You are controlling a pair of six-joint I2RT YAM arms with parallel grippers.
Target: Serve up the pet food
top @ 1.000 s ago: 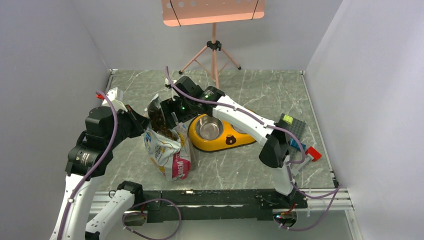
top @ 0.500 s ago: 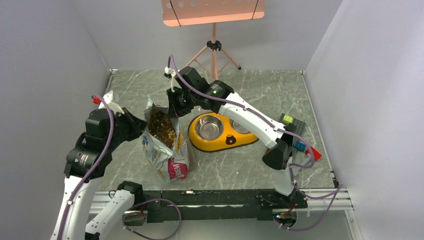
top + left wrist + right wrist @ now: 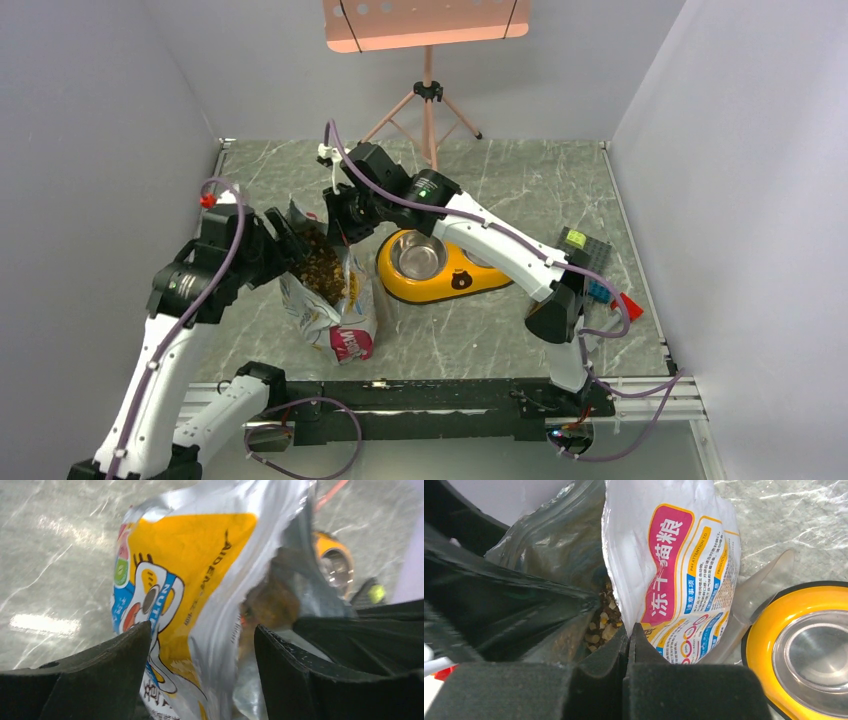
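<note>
1. Jaws of the left gripper (image 3: 202, 635) stood spread wide, one finger on each side of the bag (image 3: 335, 300) at its left wall, clamping nothing.
2. Jaws of the right gripper (image 3: 629, 645) were pressed together, and in the right wrist view the bag's white printed wall ran down into the seam between them, so they appeared to pinch the rim on the side facing the feeder (image 3: 420, 290).
3. Standing roughly upright on the marble-patterned table (image 3: 500, 190), the bag had its long axis running from the magenta bottom band up to the open mouth, and it leaned a little.
4. Brown kibble (image 3: 322, 265) showed inside the mouth. None could be seen in the feeder's steel bowl (image 3: 418, 255), which looked bare.
5. From the pinching jaws the kibble lay just below and to the left, inside the bag. The nearer bowl lay to the right, just beside the bag's base.
6. Being both nearer the feeder and the only arm with a grip, the right arm looked the better placed to act.
7. Serving probably called for the mouth to swing rightward over that bowl. With one thin rim pinched, the crinkly wall might fold or slip unless the left jaws closed on their side.
</note>
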